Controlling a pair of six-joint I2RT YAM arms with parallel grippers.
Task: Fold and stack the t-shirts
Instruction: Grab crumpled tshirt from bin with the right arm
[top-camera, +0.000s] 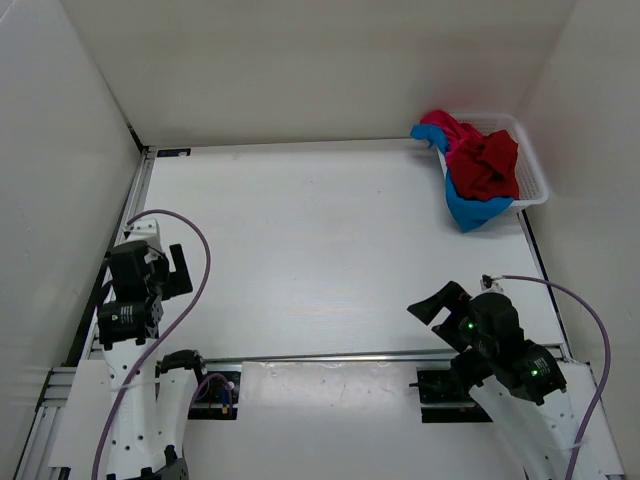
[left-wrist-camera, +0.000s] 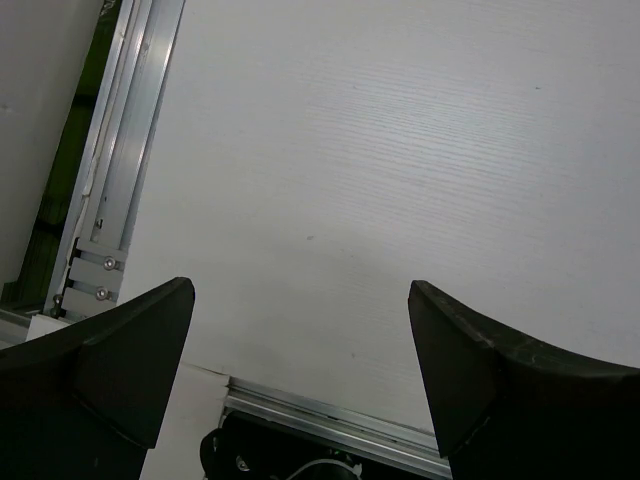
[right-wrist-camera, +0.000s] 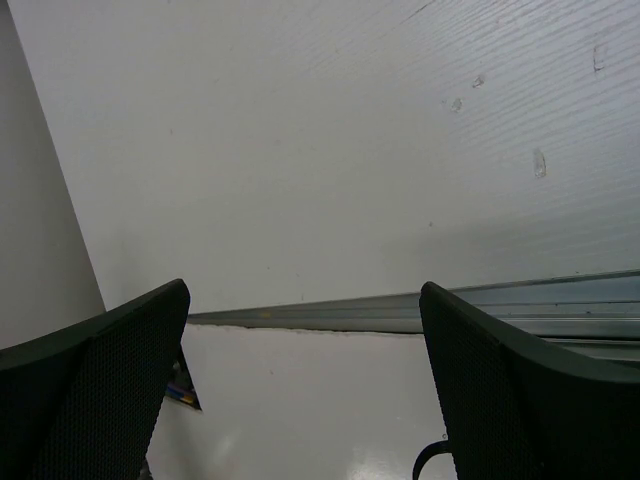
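Note:
Three t-shirts lie bunched in a white mesh basket (top-camera: 533, 170) at the far right corner. The dark red shirt (top-camera: 487, 163) is on top, the pink-magenta shirt (top-camera: 445, 128) is at the back left, and the blue shirt (top-camera: 470, 210) hangs over the basket's front edge onto the table. My left gripper (top-camera: 172, 270) is open and empty at the near left, far from the shirts. My right gripper (top-camera: 440, 305) is open and empty at the near right. Both wrist views show only bare table between the open fingers (left-wrist-camera: 130, 350) (right-wrist-camera: 500, 370).
White walls enclose the table on the left, back and right. An aluminium rail (top-camera: 320, 357) runs across the near edge between the arm bases. Cables loop from both arms.

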